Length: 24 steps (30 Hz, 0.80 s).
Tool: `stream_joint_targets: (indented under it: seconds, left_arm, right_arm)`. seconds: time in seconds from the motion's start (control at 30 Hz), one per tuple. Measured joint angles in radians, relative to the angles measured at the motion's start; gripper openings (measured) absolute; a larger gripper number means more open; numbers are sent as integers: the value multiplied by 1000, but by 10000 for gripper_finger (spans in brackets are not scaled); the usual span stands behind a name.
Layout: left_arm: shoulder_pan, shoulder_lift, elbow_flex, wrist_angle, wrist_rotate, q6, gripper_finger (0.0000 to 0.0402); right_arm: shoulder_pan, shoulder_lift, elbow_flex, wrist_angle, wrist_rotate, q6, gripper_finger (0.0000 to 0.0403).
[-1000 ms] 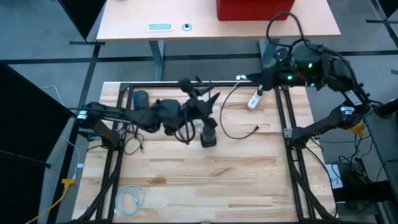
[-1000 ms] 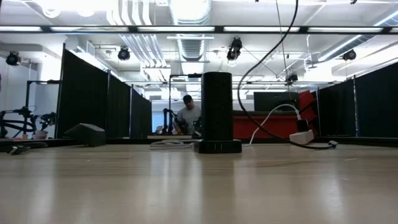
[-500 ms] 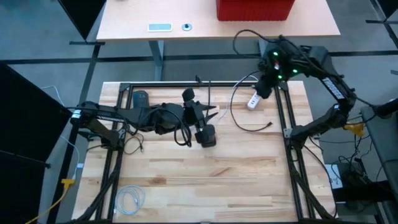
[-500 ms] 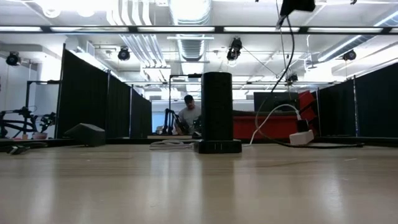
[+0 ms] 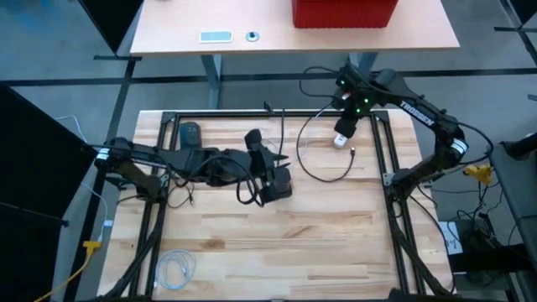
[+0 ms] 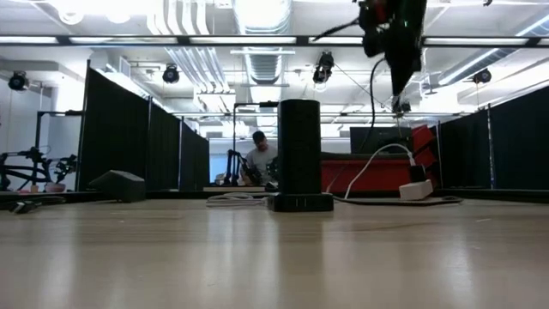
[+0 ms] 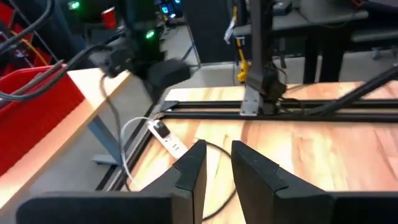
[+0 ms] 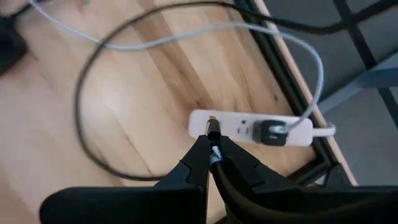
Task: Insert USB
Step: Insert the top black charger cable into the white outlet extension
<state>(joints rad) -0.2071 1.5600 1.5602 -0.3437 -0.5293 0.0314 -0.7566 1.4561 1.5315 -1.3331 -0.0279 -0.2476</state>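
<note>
Overhead, right gripper (image 5: 347, 117) hangs at the table's far right over the white power strip (image 5: 341, 139), pinching the black cable's (image 5: 323, 172) USB plug. Left gripper (image 5: 270, 168) hovers mid-table above the black tower (image 5: 279, 184).

Low view shows only height.

Left wrist view shows narrowly parted fingers (image 7: 190, 172), holding nothing.

Right wrist view alone shows the USB plug (image 8: 213, 132) still high above the strip's port; lowering squarely looks next.

Power strip (image 5: 341, 139) lying at table (image 5: 252, 252) far right corner; tower (image 5: 279, 186) standing mid-table, cable (image 5: 323, 172) looping between.
</note>
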Motion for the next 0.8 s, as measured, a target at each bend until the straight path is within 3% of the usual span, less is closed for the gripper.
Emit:
stream_joint_targets:
  seconds: [0.1,0.6,0.8]
  left_arm:
    - [-30,-2,0,4,0,-18,63]
    - [-73,-2,-16,57,-2,-81,63]
    - [-94,-2,-40,52,-4,-135,63]
  right_arm:
    - [-40,-39,-119,88,6,-31,8]
    - [-81,132,-286,220,41,-173,8]
    - [-82,207,-292,240,28,-192,8]
